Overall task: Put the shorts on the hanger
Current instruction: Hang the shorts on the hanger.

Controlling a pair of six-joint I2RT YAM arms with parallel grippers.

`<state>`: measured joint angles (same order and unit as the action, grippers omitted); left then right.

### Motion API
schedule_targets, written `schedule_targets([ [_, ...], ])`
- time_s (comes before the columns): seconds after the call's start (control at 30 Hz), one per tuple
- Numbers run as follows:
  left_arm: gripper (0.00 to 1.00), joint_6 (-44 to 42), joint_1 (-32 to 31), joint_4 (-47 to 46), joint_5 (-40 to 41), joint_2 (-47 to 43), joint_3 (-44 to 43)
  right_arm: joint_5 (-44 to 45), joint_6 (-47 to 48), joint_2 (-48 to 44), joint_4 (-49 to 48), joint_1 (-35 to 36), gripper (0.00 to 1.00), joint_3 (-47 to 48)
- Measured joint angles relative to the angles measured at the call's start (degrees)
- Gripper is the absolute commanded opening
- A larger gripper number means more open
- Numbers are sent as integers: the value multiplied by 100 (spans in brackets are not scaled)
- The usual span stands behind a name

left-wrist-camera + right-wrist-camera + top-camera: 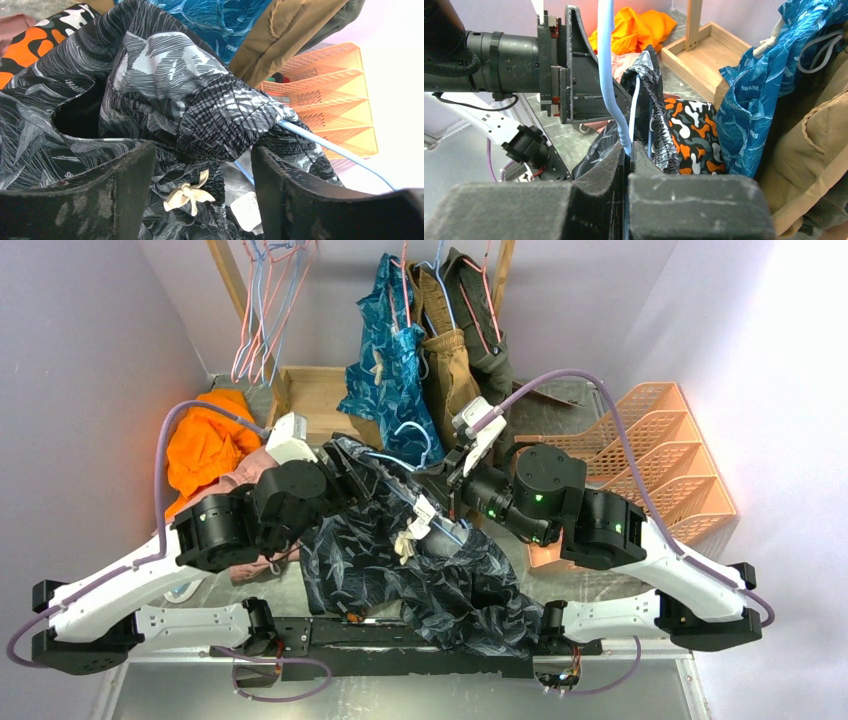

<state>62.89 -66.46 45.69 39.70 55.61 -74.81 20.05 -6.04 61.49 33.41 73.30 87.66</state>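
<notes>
The dark leaf-print shorts (440,580) lie bunched between the two arms, with the waistband lifted. The light-blue hanger (412,443) runs through the raised waistband. My right gripper (452,466) is shut on the hanger's wire (606,75), which passes up between its pads next to the waistband (651,100). My left gripper (202,165) is open. The bunched waistband (225,115) sits just past its tips, the cream drawstring (189,194) hangs beyond its fingers, and the hanger wire (340,152) crosses to the right.
Teal-blue shorts (390,360) and a tan garment (450,370) hang on the wooden rack behind. Black-orange-white shorts (689,135) lie under the waistband. An orange garment (205,445) lies at the left, and an orange tray rack (660,450) stands at the right. Pink hangers (265,300) hang at the back left.
</notes>
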Motion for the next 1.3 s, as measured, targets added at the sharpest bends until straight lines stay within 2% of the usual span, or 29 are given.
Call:
schedule_targets([
  [0.2,51,-7,0,61,103,195,-66,-76,-39,-9,-33,0,0,-81],
  [0.43,10,-72,0,98,122,286,-173,-120,-83,-59,-52,0,0,-103],
  [0.47,7,-101,0,103,122,286,-190,-120,-81,-68,-50,0,0,-105],
  [0.77,7,-472,0,177,96,284,-719,-94,-74,-164,120,0,0,-103],
  [1.03,7,-1054,0,267,-247,474,-1679,-68,-26,-122,575,0,0,-63],
  [1.17,7,-1410,0,345,-614,876,-2306,-264,-11,-166,503,0,0,-114],
  [1.23,14,-1558,0,459,-811,1207,-2734,-433,9,-227,404,0,0,-160],
  [1.3,33,-1661,0,632,-951,1515,-3112,-614,35,-297,295,0,0,-192],
])
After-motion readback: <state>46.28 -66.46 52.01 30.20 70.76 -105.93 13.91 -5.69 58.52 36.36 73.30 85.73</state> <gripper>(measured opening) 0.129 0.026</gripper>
